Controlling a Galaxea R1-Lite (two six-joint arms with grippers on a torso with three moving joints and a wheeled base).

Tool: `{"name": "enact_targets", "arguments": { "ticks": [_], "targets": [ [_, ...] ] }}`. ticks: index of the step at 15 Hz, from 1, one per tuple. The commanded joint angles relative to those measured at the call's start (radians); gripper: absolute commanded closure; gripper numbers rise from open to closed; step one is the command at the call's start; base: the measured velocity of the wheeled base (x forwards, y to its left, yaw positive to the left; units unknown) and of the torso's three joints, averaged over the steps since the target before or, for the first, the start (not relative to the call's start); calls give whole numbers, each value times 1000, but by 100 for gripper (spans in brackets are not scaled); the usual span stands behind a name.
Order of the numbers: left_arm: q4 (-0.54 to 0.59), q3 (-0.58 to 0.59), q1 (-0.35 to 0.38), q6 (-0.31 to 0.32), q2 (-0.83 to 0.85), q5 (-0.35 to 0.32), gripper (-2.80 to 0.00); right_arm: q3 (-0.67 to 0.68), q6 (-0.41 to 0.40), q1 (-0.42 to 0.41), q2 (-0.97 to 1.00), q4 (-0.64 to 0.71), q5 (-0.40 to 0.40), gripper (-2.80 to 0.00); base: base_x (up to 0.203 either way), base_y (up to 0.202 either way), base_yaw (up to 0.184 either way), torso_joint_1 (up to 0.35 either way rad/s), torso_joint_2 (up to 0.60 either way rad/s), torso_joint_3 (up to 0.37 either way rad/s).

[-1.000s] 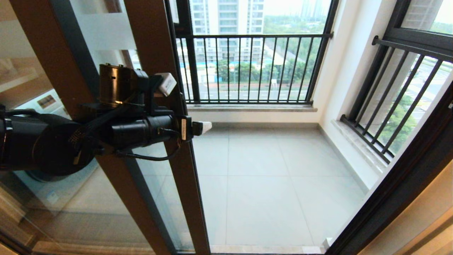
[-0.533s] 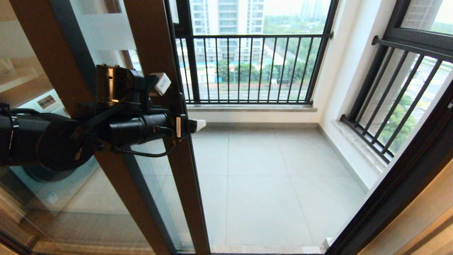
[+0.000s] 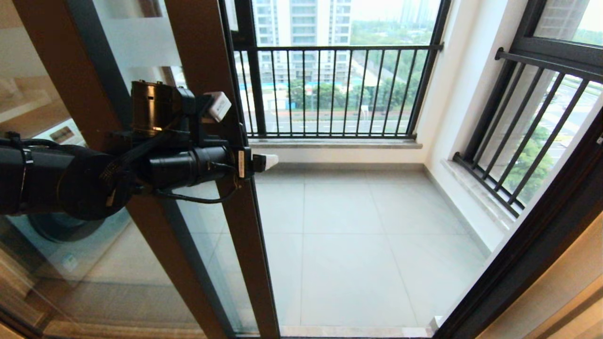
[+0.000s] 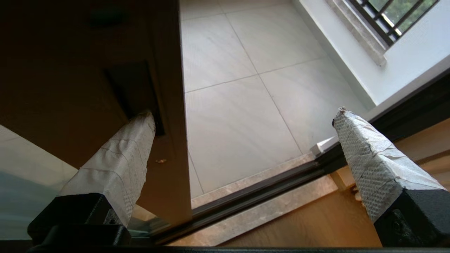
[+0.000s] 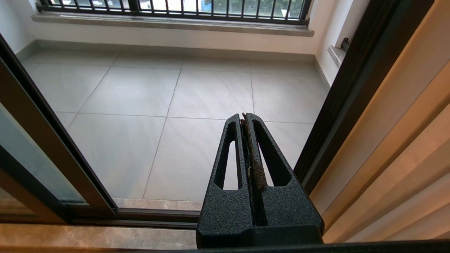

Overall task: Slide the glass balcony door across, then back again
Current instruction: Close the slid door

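Observation:
The glass balcony door (image 3: 207,70) has a brown frame and stands slid to the left, so the opening onto the balcony is uncovered. My left gripper (image 3: 244,134) is at its right stile, at mid height, and is open wide. In the left wrist view the left gripper (image 4: 244,117) straddles the stile's edge (image 4: 170,105). One taped fingertip (image 4: 144,123) sits at the end of the recessed handle slot (image 4: 130,91). The other fingertip (image 4: 346,123) hangs free over the opening. My right gripper (image 5: 244,117) is shut on nothing, low by the right jamb.
A white washing machine (image 3: 61,136) shows through the overlapped panels on the left. The dark floor track (image 4: 253,196) runs along the stone sill. A dark jamb (image 3: 541,245) bounds the opening on the right. Black railings (image 3: 334,89) close the tiled balcony.
My left gripper shifted slightly left along the stile, then came back right and a little higher. The door's stile stands where it was.

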Motion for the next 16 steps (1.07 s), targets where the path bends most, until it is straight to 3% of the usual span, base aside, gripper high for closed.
{"name": "enact_targets", "arguments": {
  "ticks": [1, 16],
  "targets": [
    [-2, -5, -3, 0, 10, 1, -280, 0, -1, 0, 2, 0, 1, 0, 0, 0, 0, 0, 0, 0],
    [-3, -75, -46, 1, 87, -11, -280, 0, -1, 0, 2, 0, 1, 0, 0, 0, 0, 0, 0, 0]
  ]
}}
